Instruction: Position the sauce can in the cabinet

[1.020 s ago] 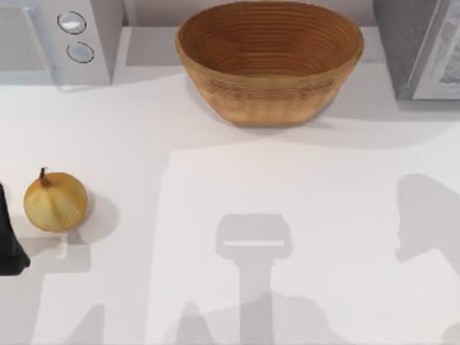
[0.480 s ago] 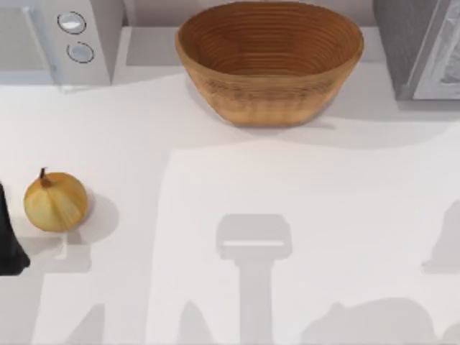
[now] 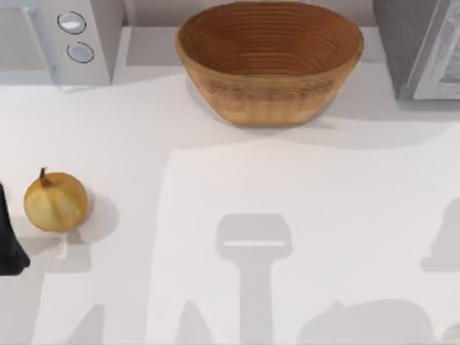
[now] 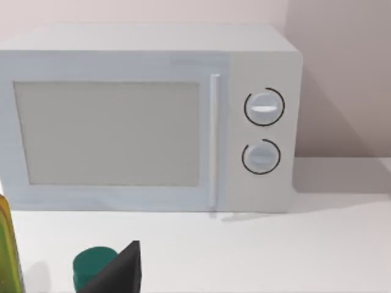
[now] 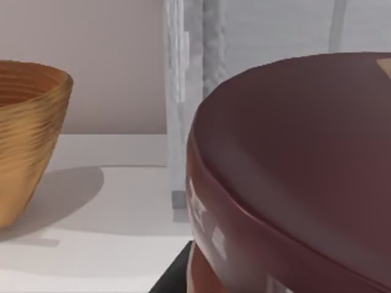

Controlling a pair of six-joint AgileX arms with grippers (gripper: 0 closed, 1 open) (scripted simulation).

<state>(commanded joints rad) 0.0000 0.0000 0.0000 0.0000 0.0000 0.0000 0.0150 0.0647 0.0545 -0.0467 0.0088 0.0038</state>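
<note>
Right hand: grip cannot be told; can [image 5: 293,171] close beneath it, cabinet [image 5: 269,30] just beyond. Its shadow on surface [image 3: 287,187] shifted rightward within 1 s, now settled; likely nearing cabinet. Left hand [image 3: 8,244] parked beside onion [image 3: 55,201].

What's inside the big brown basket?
Nothing: from above, the basket shows just its ribbed brown inside. In the right wrist view, the sauce can sits close to the camera, with the cabinet behind it.

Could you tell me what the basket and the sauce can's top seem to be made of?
The basket looks like woven wicker or coiled cane: warm brown with fine ridged rings, matte. The sauce can top looks like smooth painted metal or plastic: dark maroon with a soft sheen.
</note>
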